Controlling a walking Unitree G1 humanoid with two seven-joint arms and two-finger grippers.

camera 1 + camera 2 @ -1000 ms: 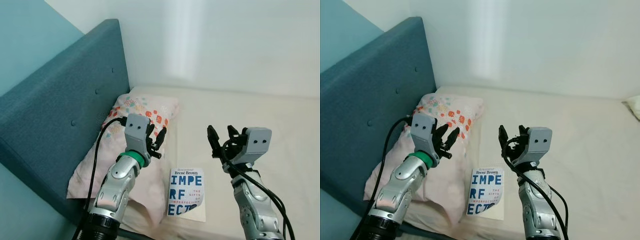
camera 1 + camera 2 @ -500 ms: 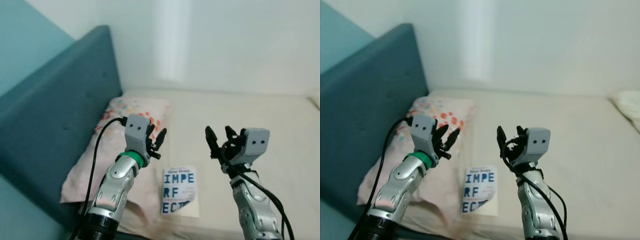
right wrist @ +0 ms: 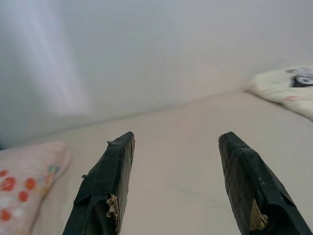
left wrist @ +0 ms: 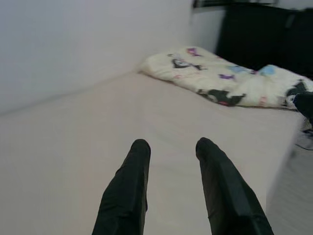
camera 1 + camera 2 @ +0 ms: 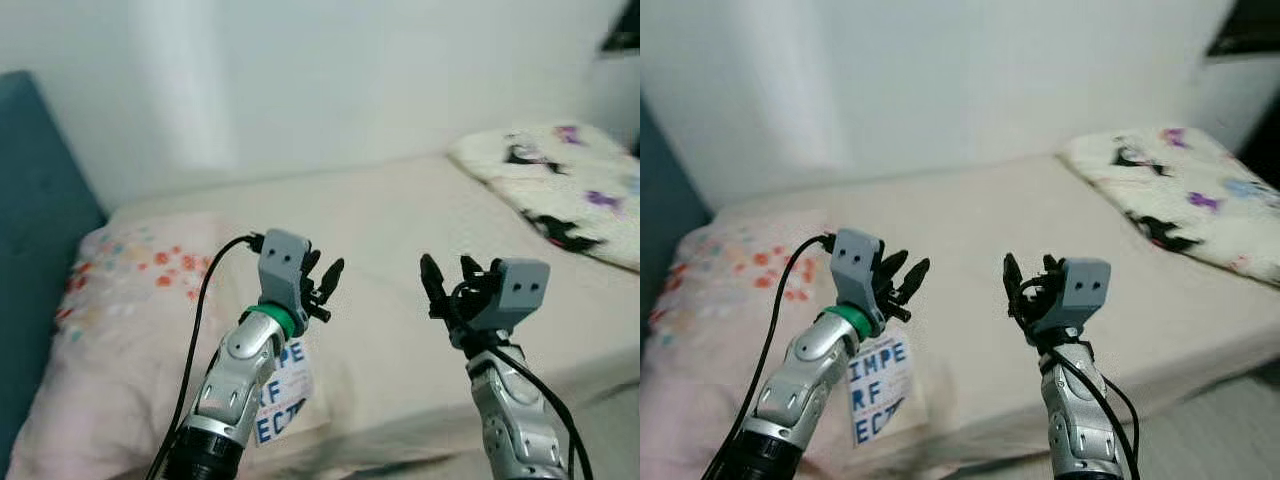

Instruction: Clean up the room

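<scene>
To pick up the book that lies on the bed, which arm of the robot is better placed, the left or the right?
Probably the left. The left gripper hangs open almost above the book, beside the pillow. The right gripper, also open, is farther along the bed, toward the blanket.

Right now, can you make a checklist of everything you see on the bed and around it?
Surface: bed, cream sheet, mostly bare in the middle.
Job's things: book lying flat near the bed's front edge, beside the pillow; blanket bunched up at the far right.
Clutter: nothing seen.
End effectors: left end effector open, held up above the book; right end effector open, held up over the sheet; both hold nothing.
Cables: black cable runs along the left arm; another along the right arm.
Surroundings: pale wall behind the bed; blue headboard at the left; floor at the lower right.
</scene>
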